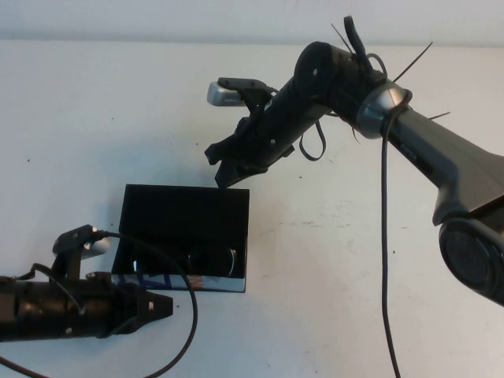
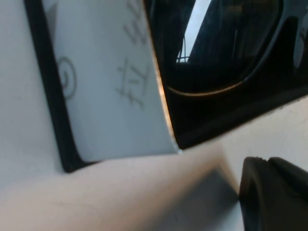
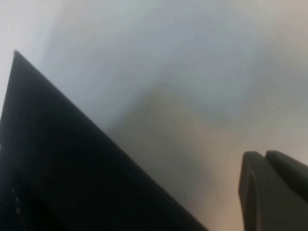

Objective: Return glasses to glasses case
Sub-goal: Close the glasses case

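Observation:
The glasses case (image 1: 185, 206) lies open on the white table, a black box with a blue and white printed strip along its near edge. The glasses (image 1: 211, 258) lie inside it against the near wall, with both lenses showing. My left gripper (image 1: 164, 305) is shut and empty, low by the case's near edge, just in front of the strip. The left wrist view shows the case's printed flap (image 2: 101, 86), a lens of the glasses (image 2: 226, 48) and my gripper (image 2: 269, 192). My right gripper (image 1: 224, 175) is shut and empty above the case's far right corner. The right wrist view shows the case (image 3: 57, 159) beside that gripper (image 3: 267, 187).
The white table (image 1: 339, 260) stretches to the right of the case and behind it. A black cable (image 1: 384, 260) hangs from the right arm down to the table's near edge. The left arm's cable (image 1: 191, 315) loops over the case's near edge.

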